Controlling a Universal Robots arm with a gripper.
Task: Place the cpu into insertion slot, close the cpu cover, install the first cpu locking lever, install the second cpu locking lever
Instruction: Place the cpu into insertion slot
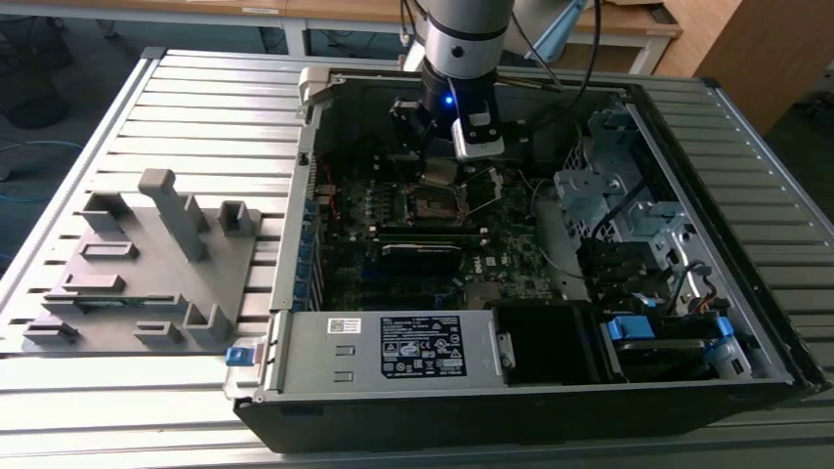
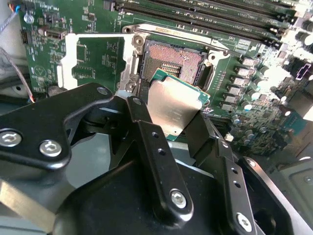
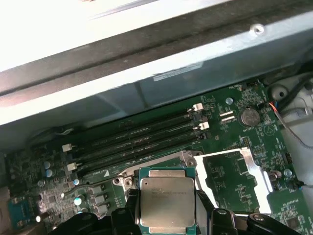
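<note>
Big picture first: the slatted worktop (image 1: 195, 107) carries an opened PC case (image 1: 521, 391) lying on its side, so the motherboard (image 1: 391, 264) faces up and the arm (image 1: 463, 39) can come straight down into it. A grey fixture (image 1: 144, 274) sits at 9 o'clock of the case in the exterior view.

Inside, the cpu cover (image 2: 70, 51) is flipped wide open beside the insertion slot (image 2: 171, 58), which leaves the pin field bare and nothing in the chip's way. The memory strips (image 1: 424, 234) lie at 6 o'clock of the slot in the exterior view.

The end effector (image 2: 168, 115) is at 12 o'clock of the slot in that view, clamped on the cpu (image 3: 167, 198) by two opposite edges, I guess so the contact side stays untouched. The chip hangs a bit tilted just over the slot's far edge, not seated. I can't tell if any corner is touching yet.
</note>
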